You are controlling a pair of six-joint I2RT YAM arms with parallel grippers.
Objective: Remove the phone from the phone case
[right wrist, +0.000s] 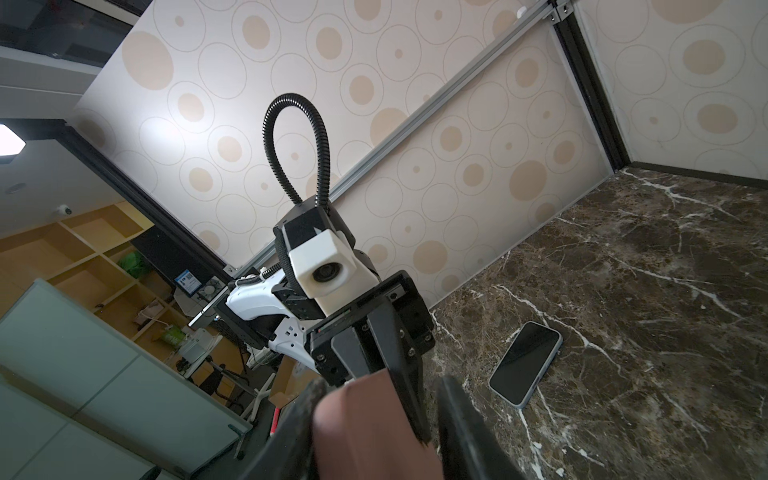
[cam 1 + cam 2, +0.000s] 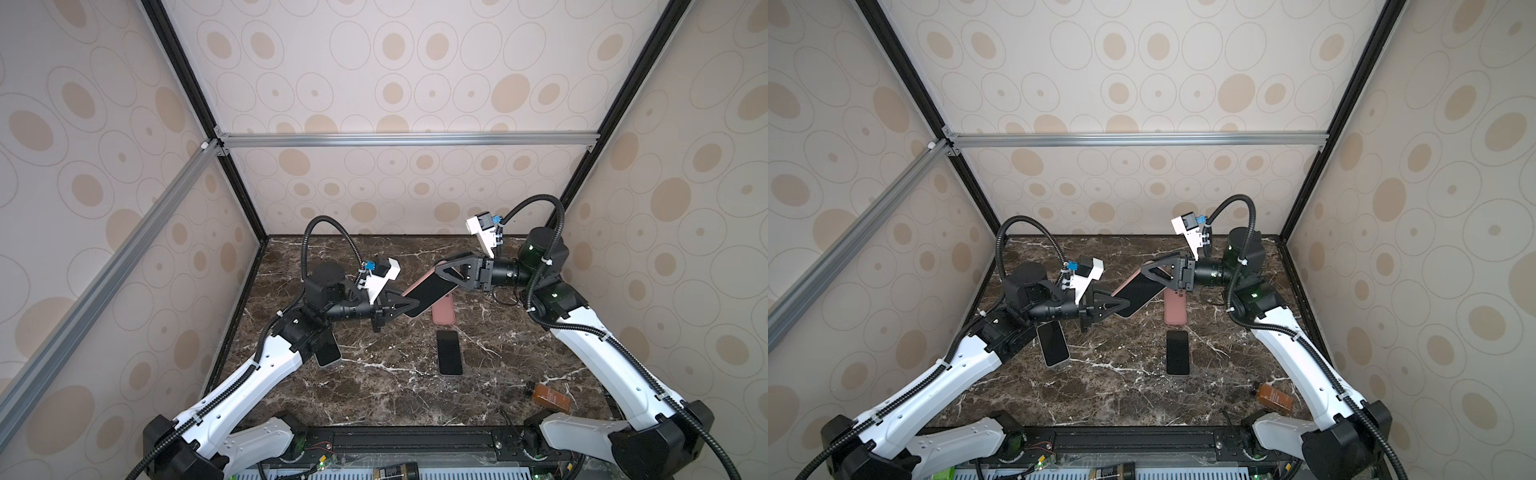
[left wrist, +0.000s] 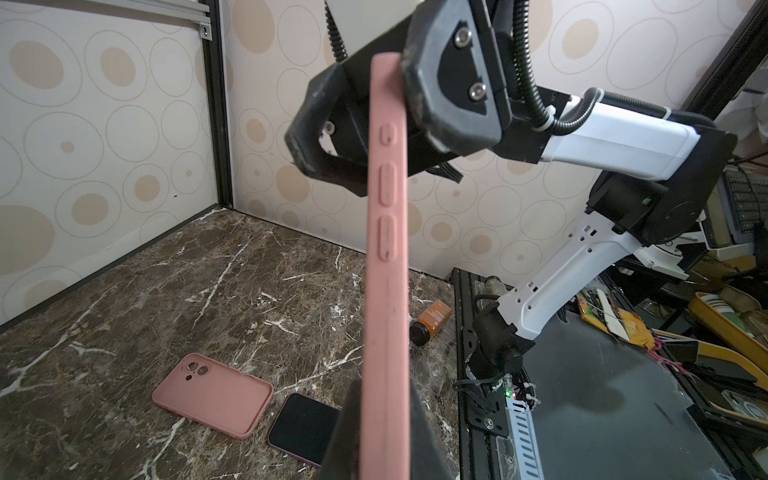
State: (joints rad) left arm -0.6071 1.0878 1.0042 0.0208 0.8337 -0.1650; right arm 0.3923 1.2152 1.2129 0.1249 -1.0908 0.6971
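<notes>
A phone with a black screen sits in a pink phone case (image 2: 428,293) (image 2: 1138,293), held tilted in the air over the table's middle. My left gripper (image 2: 409,305) (image 2: 1119,301) (image 3: 384,440) is shut on its lower end. In the left wrist view the case (image 3: 386,208) shows edge-on with its side buttons. My right gripper (image 2: 446,272) (image 2: 1152,268) (image 1: 374,424) straddles the upper end, open. One of its fingers (image 3: 419,95) touches the case. The other finger (image 3: 307,133) stands apart from it.
On the marble table lie an empty pink case (image 2: 442,311) (image 3: 212,395), a bare black phone (image 2: 449,352) (image 3: 303,428) just in front of it, another phone (image 2: 1052,343) (image 1: 525,363) under the left arm, and a brown bottle (image 2: 550,397) (image 3: 432,318) at front right.
</notes>
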